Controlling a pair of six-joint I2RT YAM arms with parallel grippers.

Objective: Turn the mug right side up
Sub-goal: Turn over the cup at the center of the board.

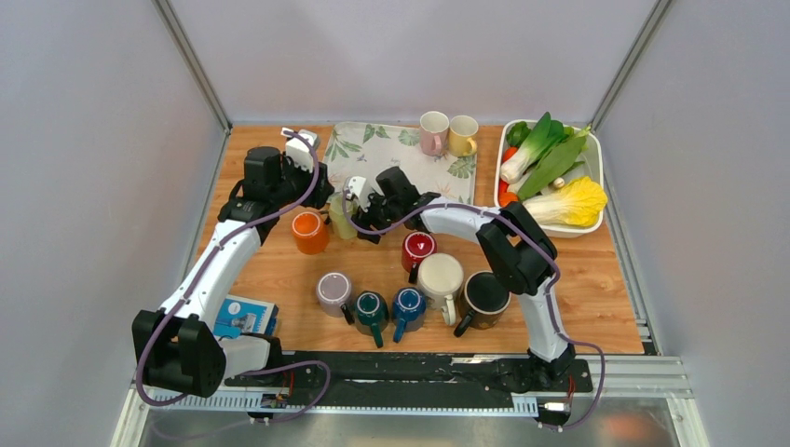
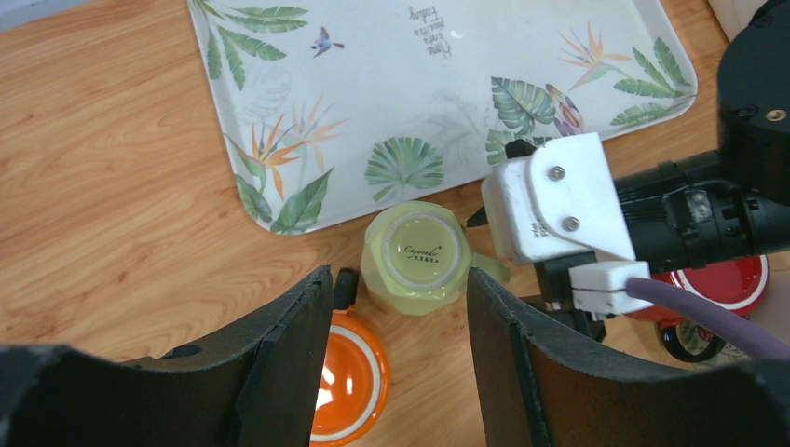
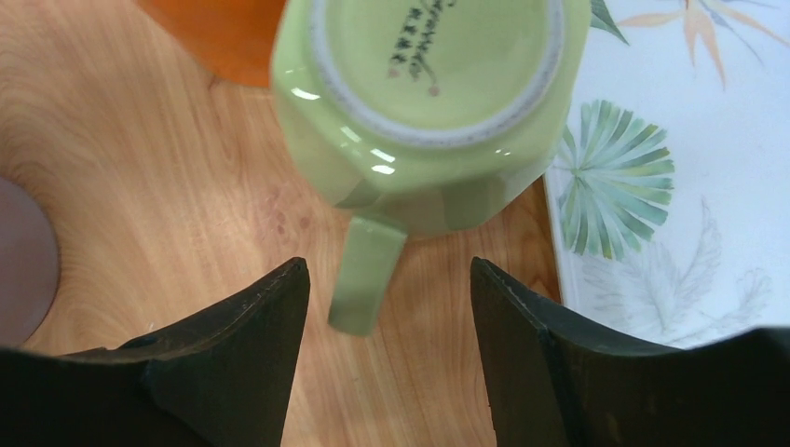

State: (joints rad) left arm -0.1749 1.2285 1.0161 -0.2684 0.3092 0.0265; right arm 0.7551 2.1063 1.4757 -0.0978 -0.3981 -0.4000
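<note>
Jaws of the right gripper (image 3: 387,272) stand apart, one on each side of the handle (image 3: 365,275) of the green mug (image 3: 429,93), and touch neither the handle nor the body. Jaws of the left gripper (image 2: 399,279) are likewise apart and hold nothing; they hang above the same mug. The green mug rests upside down, base uppermost, on the wooden surface (image 2: 112,168), just at the near rim of the leaf-printed tray (image 2: 419,84) and just beside the orange mug (image 2: 349,382).

Risks, as judged from this arrangement: the handle lies nearer one finger than the other, so that finger would meet it first and could push or spin the mug toward the orange mug or against the tray rim. A grip on the narrow handle alone may let the heavy body swing or slip once lifted and rotated. The two wrists are close together over one object, so either arm could strike the other.

Pose: the right arm reaches forward and leftward across the surface, wrist low, at the green mug. The left arm extends forward, wrist tipped downward.
</note>
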